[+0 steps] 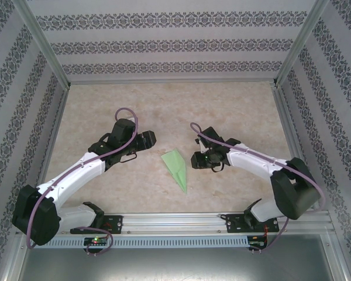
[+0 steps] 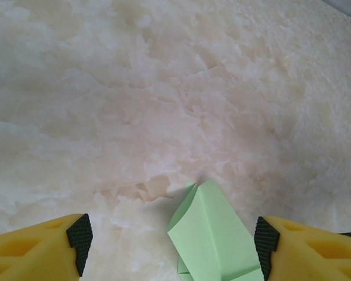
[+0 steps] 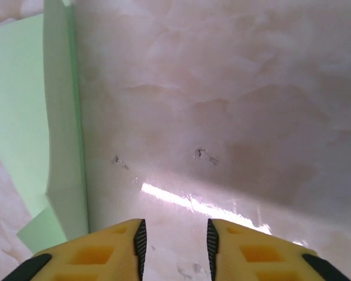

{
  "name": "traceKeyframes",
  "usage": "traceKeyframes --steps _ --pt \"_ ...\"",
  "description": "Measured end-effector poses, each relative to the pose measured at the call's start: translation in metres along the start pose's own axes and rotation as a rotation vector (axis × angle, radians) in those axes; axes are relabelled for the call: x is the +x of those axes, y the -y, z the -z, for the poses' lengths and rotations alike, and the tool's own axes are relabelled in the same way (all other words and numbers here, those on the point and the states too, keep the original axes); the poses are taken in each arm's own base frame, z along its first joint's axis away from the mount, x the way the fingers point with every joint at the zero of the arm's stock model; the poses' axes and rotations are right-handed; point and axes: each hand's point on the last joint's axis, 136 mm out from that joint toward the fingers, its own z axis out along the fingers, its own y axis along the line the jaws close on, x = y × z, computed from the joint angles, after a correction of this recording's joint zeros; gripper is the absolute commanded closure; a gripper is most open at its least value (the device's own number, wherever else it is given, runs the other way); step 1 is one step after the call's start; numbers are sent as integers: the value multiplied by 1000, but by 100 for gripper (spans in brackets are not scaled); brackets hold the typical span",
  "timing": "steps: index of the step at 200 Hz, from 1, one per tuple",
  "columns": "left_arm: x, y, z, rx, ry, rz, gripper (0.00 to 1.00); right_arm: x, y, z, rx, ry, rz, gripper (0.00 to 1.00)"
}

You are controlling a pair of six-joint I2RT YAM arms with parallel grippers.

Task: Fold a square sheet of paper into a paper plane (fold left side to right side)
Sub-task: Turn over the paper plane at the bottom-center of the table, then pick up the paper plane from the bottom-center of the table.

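Observation:
The paper plane (image 1: 176, 167) lies flat on the marble table between the two arms, a slim light green dart with its point toward the near edge. My left gripper (image 1: 148, 139) hovers just left of its wide end, jaws open wide; in the left wrist view the folded green paper (image 2: 213, 237) sits between the yellow fingers (image 2: 307, 249), close to the right pad and free of both. My right gripper (image 1: 196, 159) stands right of the plane, jaws open a little with bare table between them; the plane (image 3: 29, 123) lies off to its left.
Patterned walls with metal frame posts (image 1: 44, 50) enclose the table on three sides. An aluminium rail (image 1: 175, 222) carrying both arm bases runs along the near edge. Bare marble (image 1: 222, 105) stretches behind the grippers.

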Motion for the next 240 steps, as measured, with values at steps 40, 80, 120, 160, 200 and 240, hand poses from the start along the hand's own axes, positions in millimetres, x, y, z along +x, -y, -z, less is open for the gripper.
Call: traceKeyframes --steps 40,80,120,160,200,240 --pt "-3 -4 1 -21 20 1 19 4 -54 32 -30 40 215 50" --pt "-3 -21 18 -75 82 18 14 24 -100 25 -23 -19 383 39" --pt "-3 -46 49 -131 186 55 7 42 -88 -11 130 -124 440 36" --pt "-6 -62 78 -158 279 81 4 46 -90 -30 213 -155 497 36" --pt "-8 -69 91 -171 317 91 3 42 -86 -43 291 -167 530 36" --pt "-7 -70 90 -180 314 90 3 41 -79 -54 372 -182 566 39"
